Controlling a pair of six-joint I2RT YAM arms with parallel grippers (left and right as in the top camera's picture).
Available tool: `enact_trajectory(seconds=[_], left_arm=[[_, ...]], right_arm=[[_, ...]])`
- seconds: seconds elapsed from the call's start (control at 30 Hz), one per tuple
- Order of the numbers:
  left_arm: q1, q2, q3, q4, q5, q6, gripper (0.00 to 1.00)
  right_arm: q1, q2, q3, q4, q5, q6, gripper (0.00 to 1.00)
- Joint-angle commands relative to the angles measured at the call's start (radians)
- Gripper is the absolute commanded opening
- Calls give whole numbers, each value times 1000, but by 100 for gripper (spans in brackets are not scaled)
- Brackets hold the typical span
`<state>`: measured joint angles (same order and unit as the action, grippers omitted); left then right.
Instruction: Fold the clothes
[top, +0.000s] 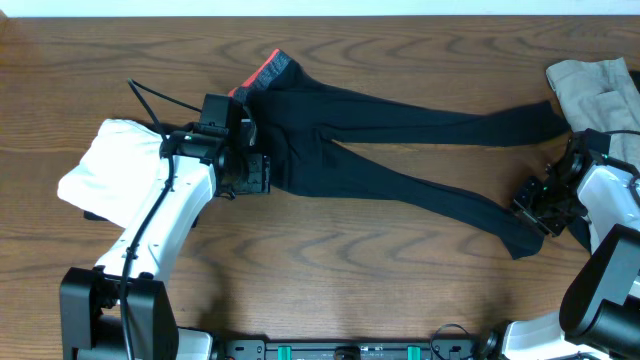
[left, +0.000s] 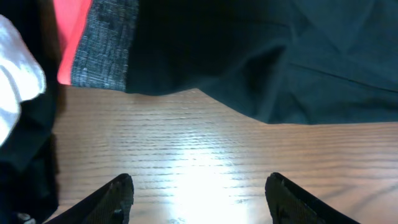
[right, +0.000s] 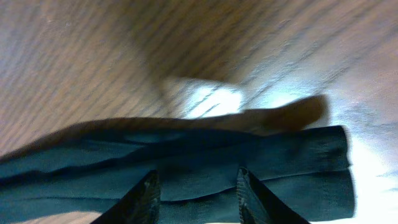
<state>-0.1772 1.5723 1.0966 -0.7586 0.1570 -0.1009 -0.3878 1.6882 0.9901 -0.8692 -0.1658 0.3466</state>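
Note:
The black pants (top: 380, 135) lie spread across the wooden table, with the coral-red and grey waistband (top: 268, 72) at the upper left and both legs running right. My left gripper (top: 255, 172) is open and empty at the lower edge of the waist. In the left wrist view its fingers (left: 199, 190) hang over bare wood, below the pants (left: 261, 56) and waistband (left: 93, 43). My right gripper (top: 532, 205) is by the end of the nearer leg. In the right wrist view its fingers (right: 198, 190) are apart over the leg's fabric (right: 205, 158) near the cuff.
A white garment (top: 110, 165) lies bunched at the left under my left arm and shows in the left wrist view (left: 18, 81). A beige garment (top: 600, 90) lies at the far right, close to my right arm. Bare wood runs along the table's front.

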Motion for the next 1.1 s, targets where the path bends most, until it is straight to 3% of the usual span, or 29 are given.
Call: enact_trajectory(seconds=[0.0,0.3,0.53,0.57,0.7,0.77,1.07], left_arm=[[0,5,-63,41,-53,2,70],[0,44,-225,369,-201,5,70],[0,153,-227,518,-198,28,68],[0,171,-227,530,-199,29,63],[0,196,-225,544,-200,29,19],[0,186,-209,526,-203,28,6],[1,-46,-27,215,-446,17,6]], right_arm=[[8,-2,9,4,-86,-61,41],[8,-22,66,24,-398,-216,47],[8,-92,69,15,-418,-221,49],[8,-102,69,12,-418,-221,49],[8,-130,69,8,-417,-221,50],[8,-133,69,5,-415,-221,50],[15,-132,69,-87,-335,-221,50]])
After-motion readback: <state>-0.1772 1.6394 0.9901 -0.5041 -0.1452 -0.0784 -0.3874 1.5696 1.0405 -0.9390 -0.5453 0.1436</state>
